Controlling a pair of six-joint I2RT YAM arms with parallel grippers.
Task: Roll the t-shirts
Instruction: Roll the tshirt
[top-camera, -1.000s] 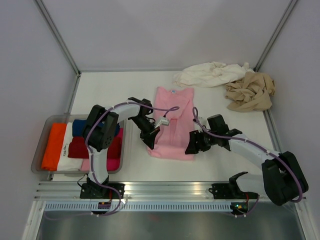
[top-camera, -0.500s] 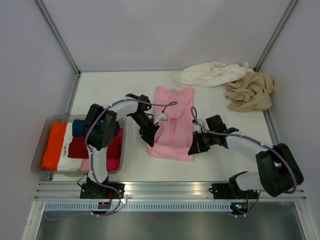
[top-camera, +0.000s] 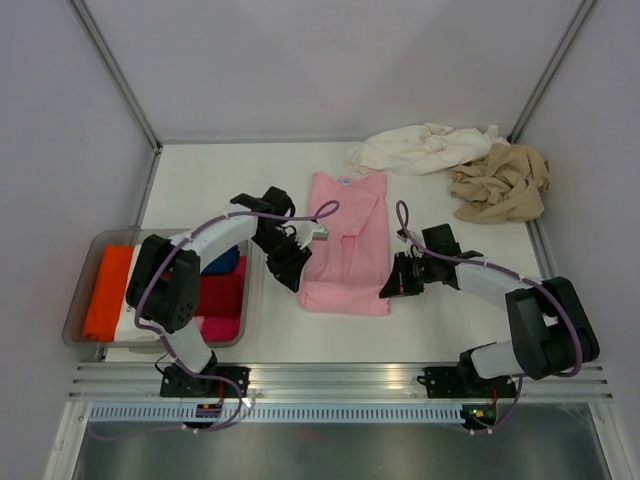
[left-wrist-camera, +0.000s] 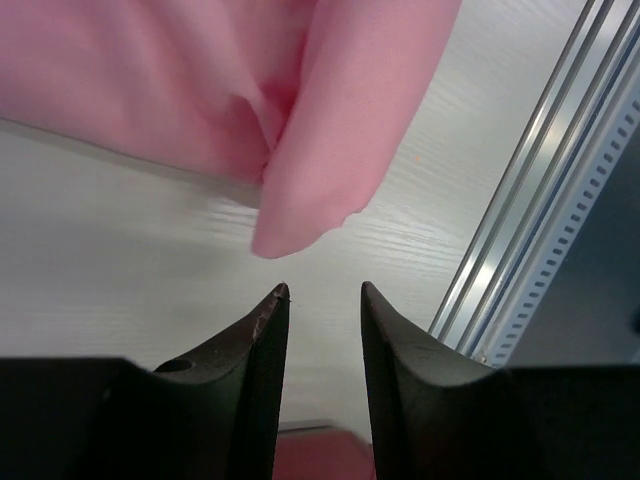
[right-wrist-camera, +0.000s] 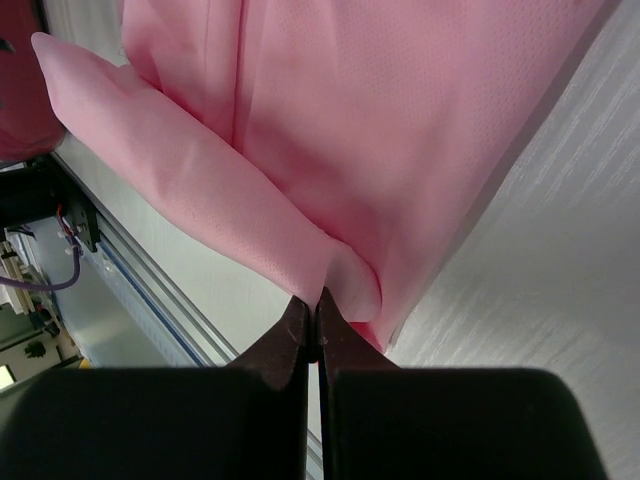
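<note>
A light pink t-shirt (top-camera: 345, 245) lies flat in the middle of the table, folded into a long strip. In the left wrist view its near left corner (left-wrist-camera: 330, 150) hangs just beyond my fingertips. My left gripper (top-camera: 288, 275) (left-wrist-camera: 322, 290) is open beside that corner, with only bare table between the jaws. At the near right corner my right gripper (top-camera: 388, 288) (right-wrist-camera: 318, 300) is shut on the hem fold of the pink t-shirt (right-wrist-camera: 380, 120). A cream-white t-shirt (top-camera: 425, 148) and a tan-beige t-shirt (top-camera: 500, 182) lie crumpled at the back right.
A clear grey tray (top-camera: 80, 300) at the left holds folded clothes, among them orange (top-camera: 105, 290) and red (top-camera: 215, 295). A metal rail (top-camera: 340, 378) (left-wrist-camera: 520, 200) runs along the table's near edge, close to the shirt's hem. Walls close in the back and both sides.
My right gripper has shut on the shirt's near right hem. The left gripper has opened and risen, off the near left corner.
</note>
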